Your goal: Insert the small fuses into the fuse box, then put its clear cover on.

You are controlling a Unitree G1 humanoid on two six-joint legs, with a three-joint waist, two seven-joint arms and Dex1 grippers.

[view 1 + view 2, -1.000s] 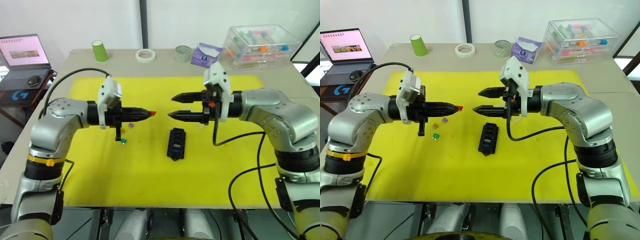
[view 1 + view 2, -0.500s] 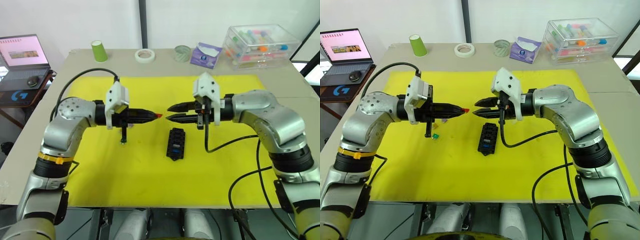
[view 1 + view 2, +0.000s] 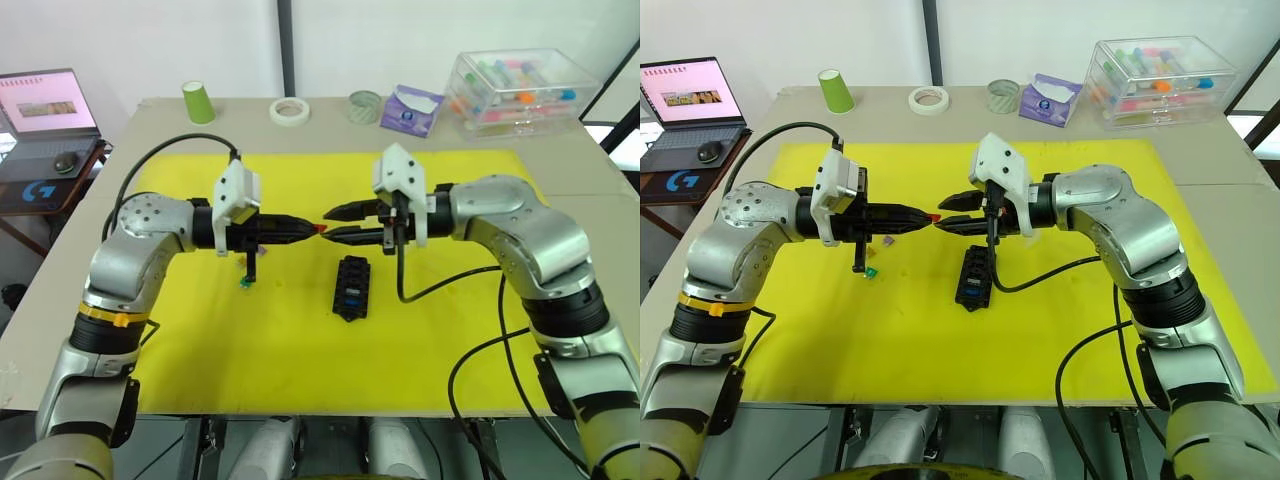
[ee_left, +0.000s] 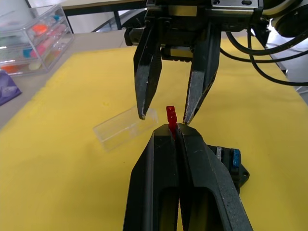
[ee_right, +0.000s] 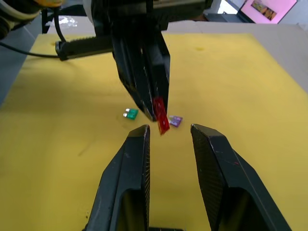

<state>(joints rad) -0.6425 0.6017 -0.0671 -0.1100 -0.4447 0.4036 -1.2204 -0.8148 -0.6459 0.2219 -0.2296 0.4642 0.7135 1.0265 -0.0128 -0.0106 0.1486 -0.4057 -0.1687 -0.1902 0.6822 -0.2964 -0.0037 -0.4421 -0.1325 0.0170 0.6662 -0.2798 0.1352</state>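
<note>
Red fuse (image 4: 171, 117) pinched in left gripper (image 4: 172, 133) sticks lengthwise toward spread-fingered, empty right gripper (image 3: 327, 223).

Logo: a blue "G" mark is seen on the black pad (image 3: 40, 190) under the laptop (image 3: 38, 105).
Laptop screen: its writing cannot be read.

R gripper (image 5: 168, 139) fingers apart, red fuse (image 5: 161, 115) just ahead, pinched by L gripper (image 5: 155, 114); green fuse (image 5: 130, 113), probably purple fuse (image 5: 175, 121) on yellow mat (image 5: 250, 96).
</note>
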